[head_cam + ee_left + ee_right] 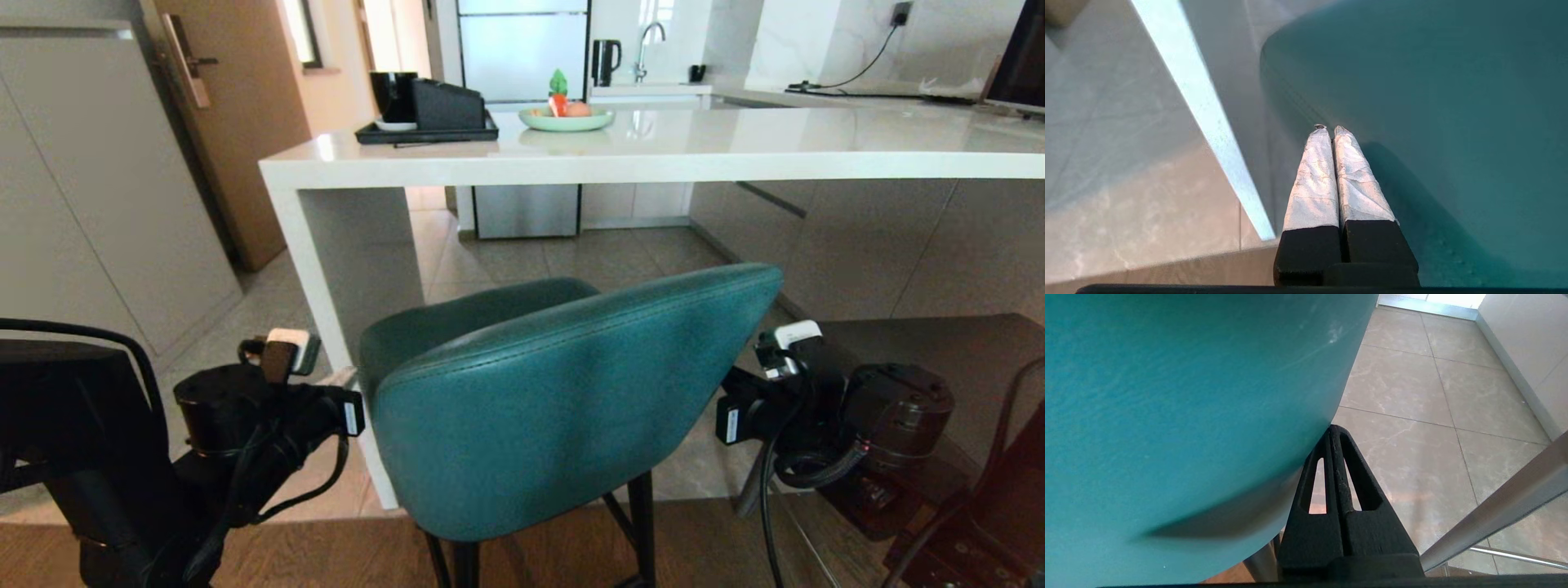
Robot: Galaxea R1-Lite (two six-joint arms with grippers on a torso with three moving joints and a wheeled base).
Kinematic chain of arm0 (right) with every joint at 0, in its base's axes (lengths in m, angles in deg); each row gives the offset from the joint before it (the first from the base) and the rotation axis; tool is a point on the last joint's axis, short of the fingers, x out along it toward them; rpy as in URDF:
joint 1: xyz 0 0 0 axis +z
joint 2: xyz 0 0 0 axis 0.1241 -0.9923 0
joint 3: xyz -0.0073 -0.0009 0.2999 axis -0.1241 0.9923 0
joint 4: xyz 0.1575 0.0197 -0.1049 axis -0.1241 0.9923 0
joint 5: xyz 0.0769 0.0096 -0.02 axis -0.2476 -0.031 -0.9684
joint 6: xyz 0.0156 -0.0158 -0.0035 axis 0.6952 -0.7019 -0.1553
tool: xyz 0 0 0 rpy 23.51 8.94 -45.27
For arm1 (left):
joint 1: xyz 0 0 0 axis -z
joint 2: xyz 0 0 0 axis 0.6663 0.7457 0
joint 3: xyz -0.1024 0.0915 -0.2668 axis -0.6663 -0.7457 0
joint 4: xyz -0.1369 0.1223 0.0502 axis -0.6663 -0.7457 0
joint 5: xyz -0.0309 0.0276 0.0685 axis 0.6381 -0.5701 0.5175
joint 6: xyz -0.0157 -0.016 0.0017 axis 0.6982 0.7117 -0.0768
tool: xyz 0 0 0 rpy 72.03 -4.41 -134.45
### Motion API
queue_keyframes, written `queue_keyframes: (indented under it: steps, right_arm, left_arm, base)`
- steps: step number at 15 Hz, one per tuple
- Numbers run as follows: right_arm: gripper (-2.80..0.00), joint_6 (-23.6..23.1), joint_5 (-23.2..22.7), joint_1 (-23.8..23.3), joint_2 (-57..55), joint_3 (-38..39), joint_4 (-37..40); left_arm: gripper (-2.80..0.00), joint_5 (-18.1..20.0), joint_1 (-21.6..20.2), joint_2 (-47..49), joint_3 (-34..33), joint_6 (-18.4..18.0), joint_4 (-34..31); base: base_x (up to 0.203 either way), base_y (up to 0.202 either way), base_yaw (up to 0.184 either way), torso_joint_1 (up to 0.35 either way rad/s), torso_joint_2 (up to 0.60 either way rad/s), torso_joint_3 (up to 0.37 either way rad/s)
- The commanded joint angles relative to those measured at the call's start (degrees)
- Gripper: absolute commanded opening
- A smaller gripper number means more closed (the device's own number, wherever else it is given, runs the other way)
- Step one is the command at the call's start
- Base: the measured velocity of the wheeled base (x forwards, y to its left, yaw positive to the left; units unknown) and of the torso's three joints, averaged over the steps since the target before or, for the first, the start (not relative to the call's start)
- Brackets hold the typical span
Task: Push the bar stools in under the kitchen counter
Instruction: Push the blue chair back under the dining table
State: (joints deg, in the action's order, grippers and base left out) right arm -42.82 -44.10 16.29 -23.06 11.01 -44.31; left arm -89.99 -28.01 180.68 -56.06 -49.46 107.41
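The teal bar stool [571,392] stands before me with its rounded back towards me, in front of the white kitchen counter [653,155] and close to its end panel [351,245]. My left gripper [1329,128] is shut, and its white-wrapped fingertips rest against the left side of the stool [1433,122]. On the other side my right gripper [1333,430] is shut too, its black tips touching the right edge of the teal back [1188,416]. In the head view both wrists flank the back and the fingertips are hidden.
A black tray [424,131] and a green plate [566,121] of fruit stand on the counter. A dark flat surface [939,359] lies close on the right. In the right wrist view a grey slanted bar [1494,514] crosses above the tiled floor [1412,396].
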Motion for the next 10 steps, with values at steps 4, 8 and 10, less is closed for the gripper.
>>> queue_keyframes:
  steps: [4, 8, 10]
  right_arm:
    - [-2.8, 0.0, -4.1, -8.8, -0.5, -1.5, -0.6]
    - [-2.8, -0.2, -11.8, -15.8, -5.9, -9.8, -0.5]
    - [-2.8, -0.2, -12.3, -16.3, -9.4, -16.9, -0.3]
  left_arm:
    - [-2.8, -0.1, -0.3, -5.9, -12.2, 0.3, 0.4]
    - [-2.8, -3.1, 7.2, -16.9, -21.7, 5.4, 0.4]
    - [-2.8, -8.5, 17.0, -18.5, -22.3, 6.7, -0.2]
  base:
    - [0.0, 0.0, 0.0, 0.0, 0.0, 0.0]
    - [0.0, 0.0, 0.0, 0.0, 0.0, 0.0]
    - [0.0, 0.0, 0.0, 0.0, 0.0, 0.0]
